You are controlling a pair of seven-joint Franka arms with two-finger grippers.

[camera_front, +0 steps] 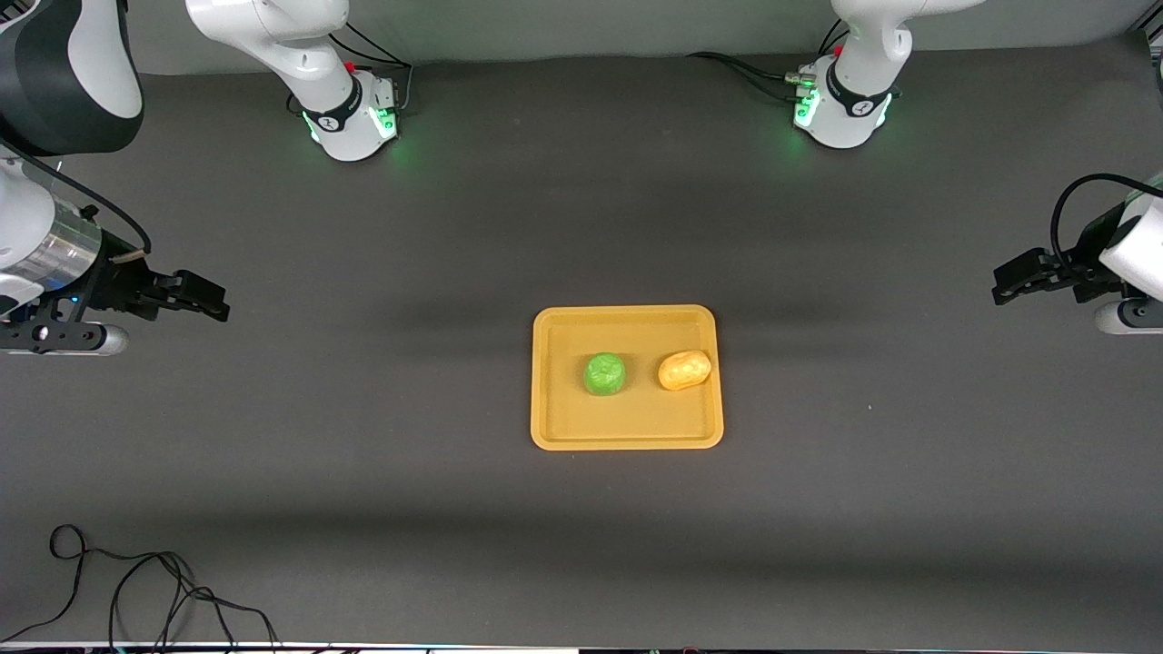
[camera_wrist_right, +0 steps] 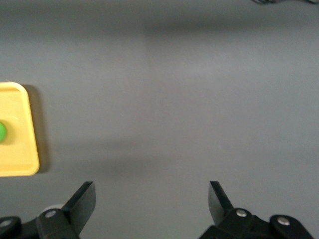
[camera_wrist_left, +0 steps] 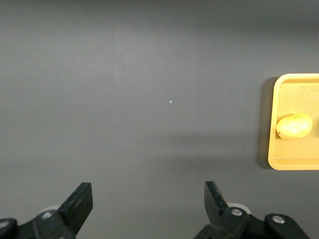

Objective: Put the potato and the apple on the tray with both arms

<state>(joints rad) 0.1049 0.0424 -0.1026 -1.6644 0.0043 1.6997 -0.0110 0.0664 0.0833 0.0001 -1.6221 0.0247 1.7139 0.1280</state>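
The yellow-orange tray lies at the middle of the table. The green apple and the tan potato rest on it side by side, the potato toward the left arm's end. My left gripper is open and empty over bare table at the left arm's end, well apart from the tray. Its wrist view shows its open gripper, the tray's rim and the potato. My right gripper is open and empty at the right arm's end. Its wrist view shows its open gripper, the tray and the apple's edge.
A loose black cable lies on the table at the edge nearest the front camera, toward the right arm's end. The two arm bases glow green along the farthest edge. Dark grey tabletop surrounds the tray.
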